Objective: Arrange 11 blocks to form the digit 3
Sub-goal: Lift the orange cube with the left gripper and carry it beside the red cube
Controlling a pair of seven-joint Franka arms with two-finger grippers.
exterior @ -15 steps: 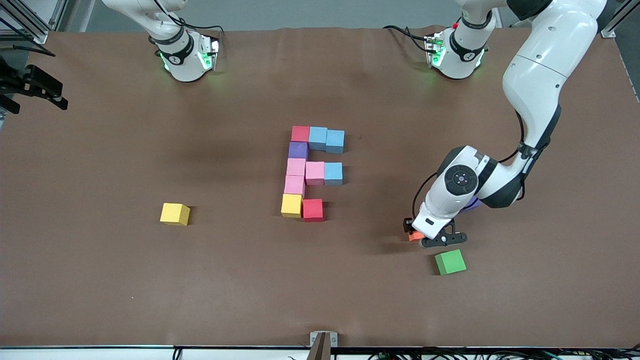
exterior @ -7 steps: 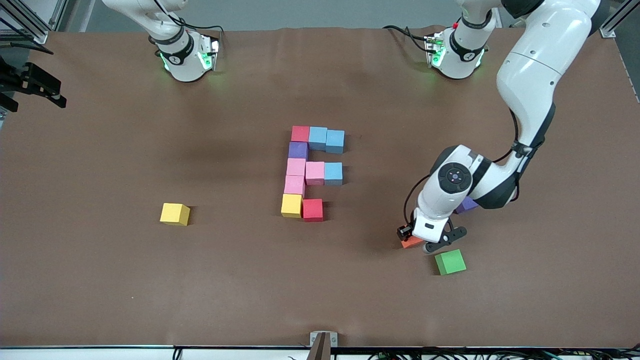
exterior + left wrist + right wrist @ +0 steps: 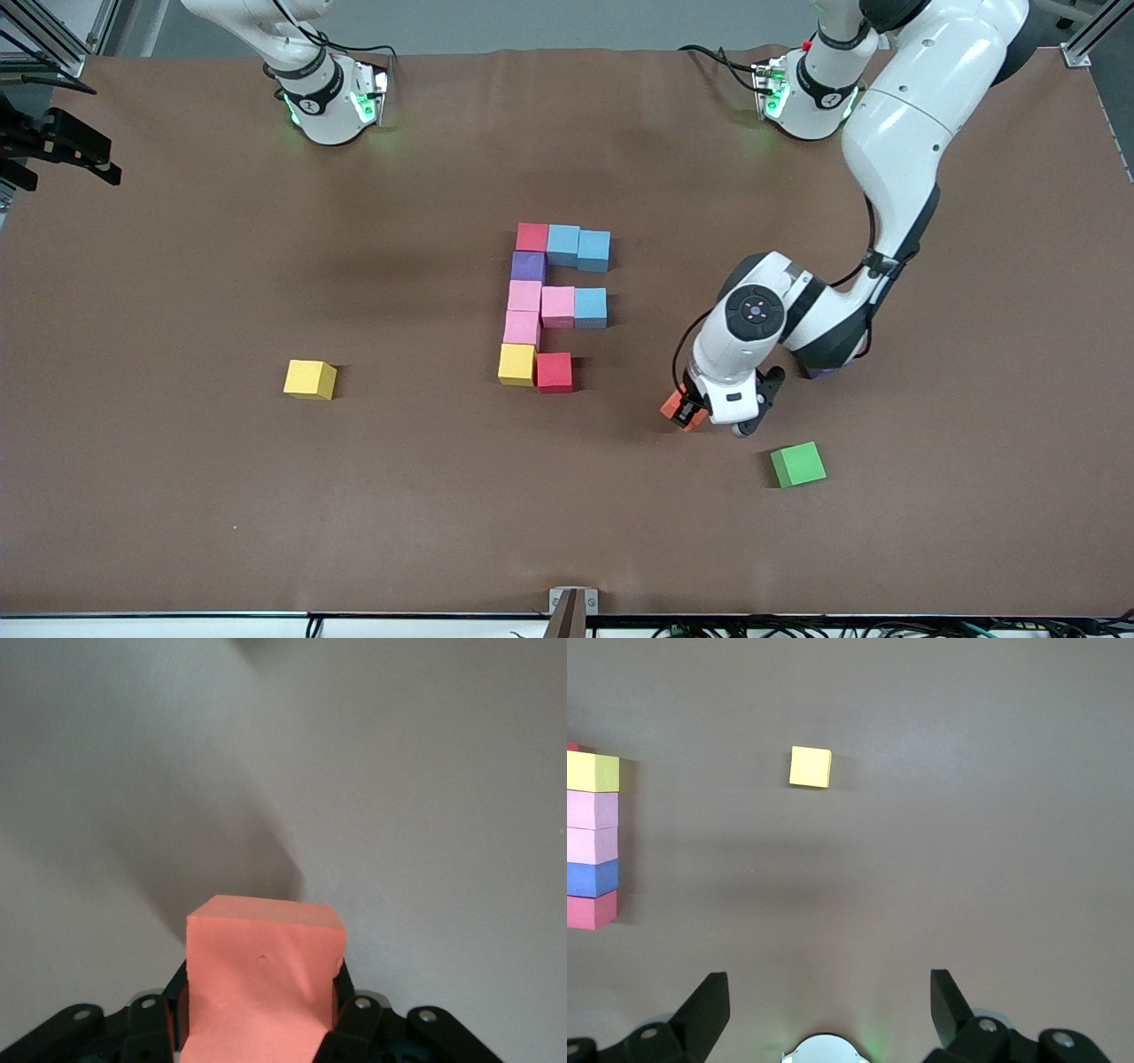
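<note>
Between the digit 3 [image 3: 554, 306] and the green cube [image 3: 797, 464], the left gripper [image 3: 689, 413], clenched on the orange block [image 3: 263, 988], has lifted it toward the figure's unfinished bottom bar, while the right gripper [image 3: 828, 1005] waits released.

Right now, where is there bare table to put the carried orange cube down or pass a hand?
Bare table lies between the red cube ending the digit 3 and the left gripper holding the orange cube, and between the lone yellow cube and the figure. It is crowded between the figure's bars and near the green cube.
</note>
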